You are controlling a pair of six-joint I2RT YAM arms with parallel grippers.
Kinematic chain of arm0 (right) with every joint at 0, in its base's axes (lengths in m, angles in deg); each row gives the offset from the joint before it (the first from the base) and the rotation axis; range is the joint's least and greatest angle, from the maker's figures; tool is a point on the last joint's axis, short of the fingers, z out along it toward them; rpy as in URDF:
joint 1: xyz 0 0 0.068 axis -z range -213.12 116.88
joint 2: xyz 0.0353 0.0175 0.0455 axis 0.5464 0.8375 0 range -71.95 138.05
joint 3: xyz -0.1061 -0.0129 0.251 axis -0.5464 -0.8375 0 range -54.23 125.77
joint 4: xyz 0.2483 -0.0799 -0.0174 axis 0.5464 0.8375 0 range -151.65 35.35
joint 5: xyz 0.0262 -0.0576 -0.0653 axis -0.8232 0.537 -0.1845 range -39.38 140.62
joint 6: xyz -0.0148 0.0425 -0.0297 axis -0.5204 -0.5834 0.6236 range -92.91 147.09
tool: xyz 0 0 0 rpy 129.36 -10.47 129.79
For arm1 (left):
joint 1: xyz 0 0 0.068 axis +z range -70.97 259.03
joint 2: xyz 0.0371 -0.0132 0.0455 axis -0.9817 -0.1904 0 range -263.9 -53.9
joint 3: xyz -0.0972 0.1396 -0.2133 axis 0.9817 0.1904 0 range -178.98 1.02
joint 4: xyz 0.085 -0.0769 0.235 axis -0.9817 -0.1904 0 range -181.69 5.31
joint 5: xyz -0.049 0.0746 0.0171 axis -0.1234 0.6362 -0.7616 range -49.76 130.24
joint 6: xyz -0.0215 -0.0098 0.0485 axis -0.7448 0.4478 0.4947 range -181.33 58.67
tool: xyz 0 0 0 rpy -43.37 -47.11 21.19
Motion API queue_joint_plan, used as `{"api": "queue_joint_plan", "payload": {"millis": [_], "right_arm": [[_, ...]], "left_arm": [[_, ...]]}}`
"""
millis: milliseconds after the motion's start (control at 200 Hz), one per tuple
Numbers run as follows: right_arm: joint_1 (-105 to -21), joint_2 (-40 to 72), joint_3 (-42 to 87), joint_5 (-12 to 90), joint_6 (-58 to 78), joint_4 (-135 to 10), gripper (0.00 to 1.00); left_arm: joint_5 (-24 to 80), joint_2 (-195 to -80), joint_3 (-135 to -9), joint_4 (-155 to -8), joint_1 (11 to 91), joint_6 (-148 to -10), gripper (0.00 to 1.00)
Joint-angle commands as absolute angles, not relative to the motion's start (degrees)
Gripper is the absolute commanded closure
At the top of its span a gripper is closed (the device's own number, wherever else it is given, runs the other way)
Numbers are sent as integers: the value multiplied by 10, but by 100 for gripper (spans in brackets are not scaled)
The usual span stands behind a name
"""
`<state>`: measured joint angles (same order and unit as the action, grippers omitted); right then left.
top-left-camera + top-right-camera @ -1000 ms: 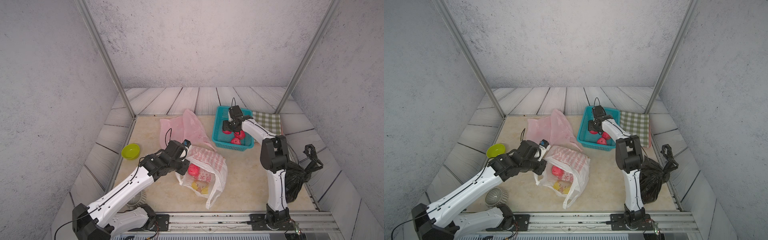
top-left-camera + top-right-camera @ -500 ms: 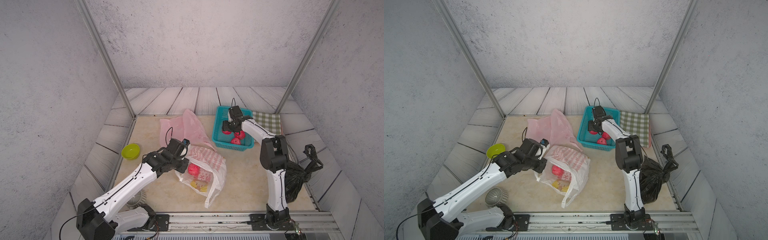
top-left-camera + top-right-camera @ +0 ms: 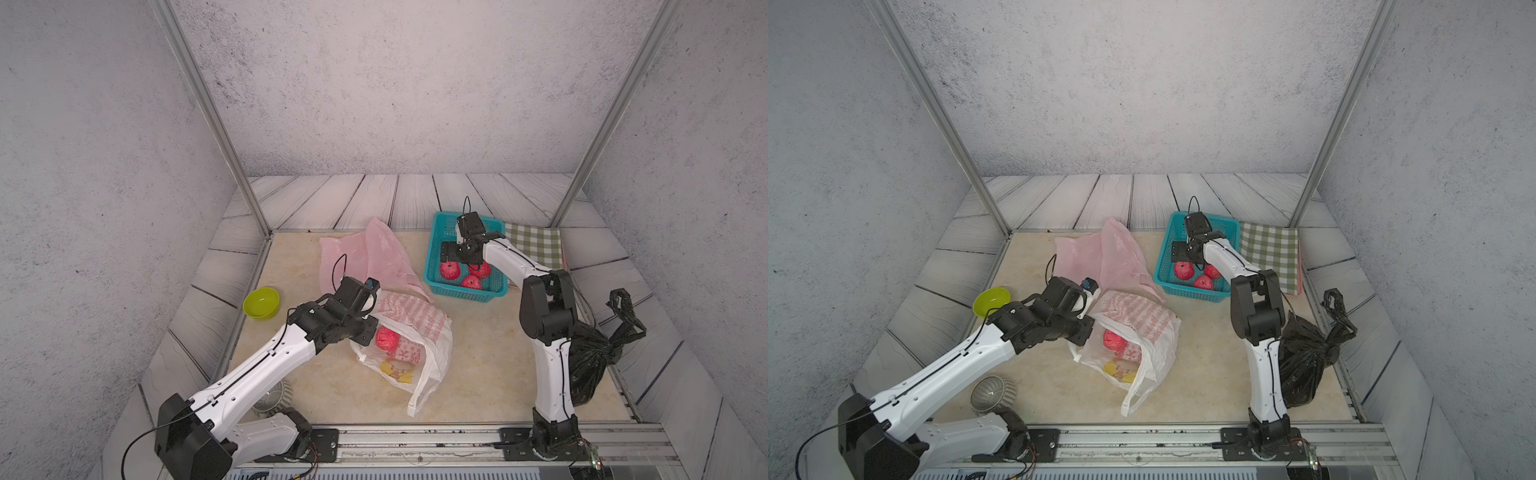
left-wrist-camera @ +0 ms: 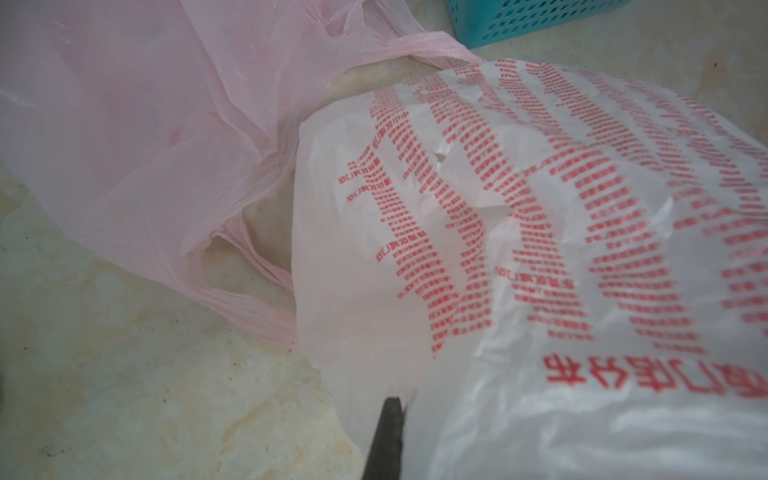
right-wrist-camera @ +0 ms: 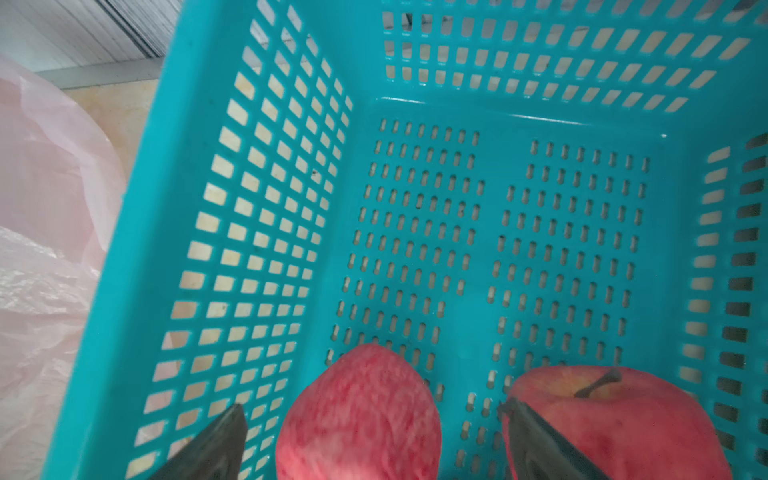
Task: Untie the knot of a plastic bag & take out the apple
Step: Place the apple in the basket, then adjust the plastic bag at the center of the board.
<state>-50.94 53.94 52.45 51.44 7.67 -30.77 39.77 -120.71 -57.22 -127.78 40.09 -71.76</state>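
Yeah, left hand [image 4: 392,402] pinched tight on the white bag [image 4: 540,208], right hand [image 5: 372,407] spread wide around an apple [image 5: 353,436] in the basket [image 5: 257,208], not gripping.

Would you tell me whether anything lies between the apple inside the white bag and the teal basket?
Yes: the white bag has its printed side draped over the apple toward the basket, and the pink bag trails between them.
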Motion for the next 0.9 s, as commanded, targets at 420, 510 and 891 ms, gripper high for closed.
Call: {"api": "queue_joint_plan", "payload": {"millis": [420,510,891], "right_arm": [[-536,233,279,481,50,-368,2],[-562,167,213,478,53,-366,4],[-620,-41,32,401,58,-360,6]], "left_arm": [[390,-1194,-566,-1275,406,-730,100],[373,-1188,-561,-1267,405,-748,100],[387,-1134,-495,-1225,308,-865,100]]}}
